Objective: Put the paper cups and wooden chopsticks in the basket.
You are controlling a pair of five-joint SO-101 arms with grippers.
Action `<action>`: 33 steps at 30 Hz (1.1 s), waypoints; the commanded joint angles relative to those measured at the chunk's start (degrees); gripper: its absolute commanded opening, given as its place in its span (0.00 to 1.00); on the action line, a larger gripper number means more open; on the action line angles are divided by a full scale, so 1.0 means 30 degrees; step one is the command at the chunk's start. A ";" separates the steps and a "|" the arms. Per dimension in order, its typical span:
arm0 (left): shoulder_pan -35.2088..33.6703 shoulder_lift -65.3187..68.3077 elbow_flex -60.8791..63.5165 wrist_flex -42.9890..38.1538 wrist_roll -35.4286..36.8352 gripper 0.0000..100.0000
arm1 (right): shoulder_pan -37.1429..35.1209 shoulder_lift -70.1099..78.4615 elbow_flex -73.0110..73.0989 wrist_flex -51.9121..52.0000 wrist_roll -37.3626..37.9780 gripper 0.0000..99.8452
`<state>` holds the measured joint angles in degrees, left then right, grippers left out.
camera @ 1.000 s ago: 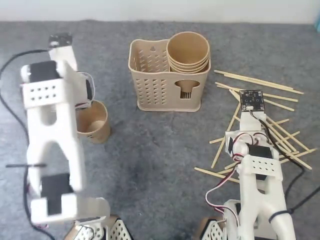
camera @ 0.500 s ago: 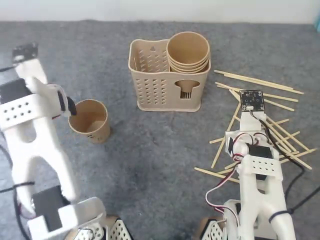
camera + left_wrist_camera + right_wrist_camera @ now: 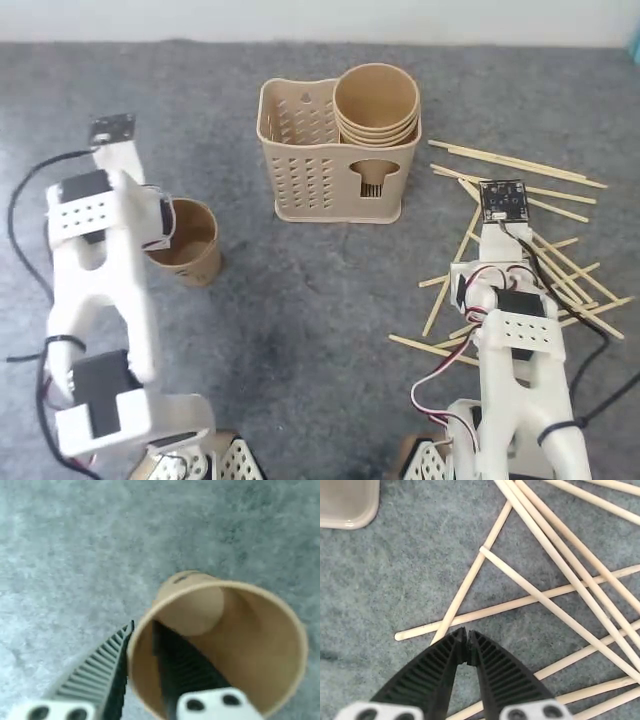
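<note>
Left end effector (image 3: 142,628) returned, pinching cup (image 3: 240,635) wall

My grey, carpet-like counter (image 3: 300,330) carries a beige basket (image 3: 310,180) toward the back, a lone paper cup (image 3: 190,250) on my left side, and wooden chopsticks (image 3: 517,164) scattered criss-cross on my right.

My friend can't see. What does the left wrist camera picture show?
The left hand pinches the rim of a brown paper cup, with one finger inside the cup and one outside. Grey carpet lies underneath.
</note>
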<state>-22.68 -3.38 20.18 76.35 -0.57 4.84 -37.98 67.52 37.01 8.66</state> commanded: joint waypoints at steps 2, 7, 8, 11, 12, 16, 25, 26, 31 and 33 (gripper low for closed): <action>0.0879 -0.2579 -0.0513 0.0967 0.0615 0.01 | 0.0015 -0.0513 -0.0117 -0.0337 0.0264 0.01; 0.1524 -0.5568 -0.2037 0.2989 0.1055 0.01 | 0.0015 -0.0513 -0.0117 -0.0337 0.0264 0.01; 0.1641 -0.6095 -0.2418 0.3429 0.1348 0.01 | 0.0015 -0.0513 -0.0117 -0.0337 0.0264 0.01; 0.1963 -0.7326 -0.3912 0.4689 0.2344 0.01 | 0.0015 -0.0513 -0.0117 -0.0337 0.0264 0.01; 0.2139 -0.7619 -0.4498 0.5099 0.2579 0.01 | 0.0015 -0.0513 -0.0117 -0.0337 0.0264 0.01; 0.2989 -0.7912 -0.7311 0.6476 0.3780 0.01 | 0.0015 -0.0542 -0.0117 -0.0337 0.0264 0.01; 0.6652 -0.7883 -1.5136 0.6330 1.0286 0.01 | 0.0015 -0.0513 -0.0117 -0.0337 0.0264 0.01; 0.7355 -0.7883 -1.5722 0.5978 1.0872 0.01 | 0.0015 -0.0513 -0.0117 -0.0337 0.0264 0.01; 0.9993 -0.7853 -1.6835 0.2579 1.2659 0.01 | 0.0015 -0.0513 -0.0117 -0.0337 0.0293 0.01; 1.0667 -0.7648 -1.6806 0.1348 1.2952 0.01 | 0.0015 -0.0513 -0.0117 -0.0337 0.0293 0.01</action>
<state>5.98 -25.27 -27.74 86.46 36.18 4.84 -37.98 67.52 37.01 8.66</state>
